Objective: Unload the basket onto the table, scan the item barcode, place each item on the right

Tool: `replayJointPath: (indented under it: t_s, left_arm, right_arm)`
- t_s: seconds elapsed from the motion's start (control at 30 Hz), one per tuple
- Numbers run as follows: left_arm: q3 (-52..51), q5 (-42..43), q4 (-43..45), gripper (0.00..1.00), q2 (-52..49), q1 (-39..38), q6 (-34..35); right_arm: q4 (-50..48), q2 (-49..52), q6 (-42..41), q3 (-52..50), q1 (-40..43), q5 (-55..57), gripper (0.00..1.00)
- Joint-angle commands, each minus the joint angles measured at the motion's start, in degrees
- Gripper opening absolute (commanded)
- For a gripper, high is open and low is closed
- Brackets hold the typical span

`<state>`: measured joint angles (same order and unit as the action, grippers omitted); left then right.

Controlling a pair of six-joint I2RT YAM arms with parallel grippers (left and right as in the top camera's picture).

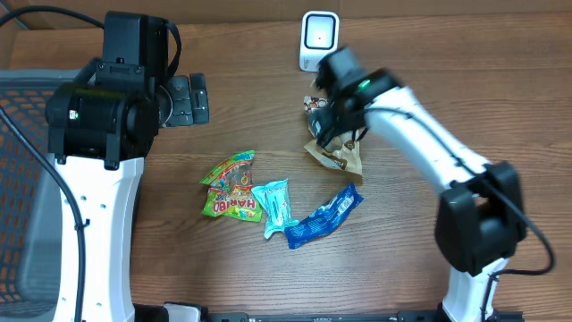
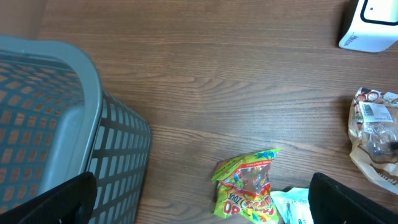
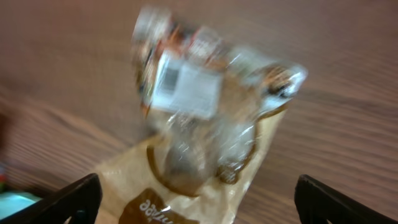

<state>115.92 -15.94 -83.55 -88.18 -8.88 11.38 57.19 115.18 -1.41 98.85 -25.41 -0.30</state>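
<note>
Your wrist views show left tool (image 2: pixel 205 200) and right tool (image 3: pixel 203 200) both released, a brown-and-clear plastic snack packet (image 3: pixel 211 118) at the right's twelve o'clock, a grey mesh basket (image 2: pixel 93 118) at the left's nine.

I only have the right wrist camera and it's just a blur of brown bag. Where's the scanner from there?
Observer: The white scanner stands at the far edge of the table, just beyond the brown bag.
Operator: Anything else lying near that bag?
Observer: Three more packets lie toward the left arm and nearer the robot: a green gummy bag, a teal packet and a blue packet.
Operator: What's the left arm doing?
Observer: The left gripper is open and holds nothing. A grey basket sits at the table's left side.
</note>
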Motion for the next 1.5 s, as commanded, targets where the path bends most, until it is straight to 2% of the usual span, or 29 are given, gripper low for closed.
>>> replayJointPath:
  t_s: [0.0,0.17,0.3,0.7,0.93,1.03,1.13,1.17,1.3,1.33,1.47]
  left_arm:
    - [0.9,-1.0,0.2,1.0,-0.2,0.2,-1.3]
    - [0.9,-1.0,0.2,1.0,-0.2,0.2,-1.3]
    - [0.9,-1.0,0.2,1.0,-0.2,0.2,-1.3]
    - [0.9,-1.0,0.2,1.0,-0.2,0.2,-1.3]
    - [0.9,-1.0,0.2,1.0,-0.2,0.2,-1.3]
    - [0.9,-1.0,0.2,1.0,-0.2,0.2,-1.3]
    - [0.9,-1.0,0.2,1.0,-0.2,0.2,-1.3]
    - [0.9,-1.0,0.2,1.0,-0.2,0.2,-1.3]
    - [0.9,-1.0,0.2,1.0,-0.2,0.2,-1.3]
    - [0.9,-1.0,0.2,1.0,-0.2,0.2,-1.3]
    - [0.9,-1.0,0.2,0.99,-0.2,0.2,-1.3]
  right_arm:
    - [0.6,-3.0,-5.0,2.5,9.2,-14.8,1.0]
    - [-1.8,0.5,-6.6,-1.2,17.8,-30.1,1.0]
    - [-4.2,5.5,-6.0,-3.8,20.6,-37.7,1.0]
    - [-6.5,18.1,-3.7,-5.1,19.7,-48.0,0.89]
    - [-10.9,22.3,-5.5,-5.2,15.2,-53.5,0.86]
    - [-15.2,23.5,-9.9,-5.2,12.3,-53.6,0.77]
    - [-19.3,24.3,-12.9,-5.2,10.0,-53.4,0.61]
    - [-20.4,24.4,-13.9,-5.2,9.4,-53.3,0.53]
    - [-22.8,24.3,-15.3,-5.1,8.9,-53.4,0.11]
    - [-23.1,24.3,-16.2,-5.1,8.9,-53.4,0.04]
    - [-23.5,24.1,-17.2,-5.1,9.9,-56.0,0.04]
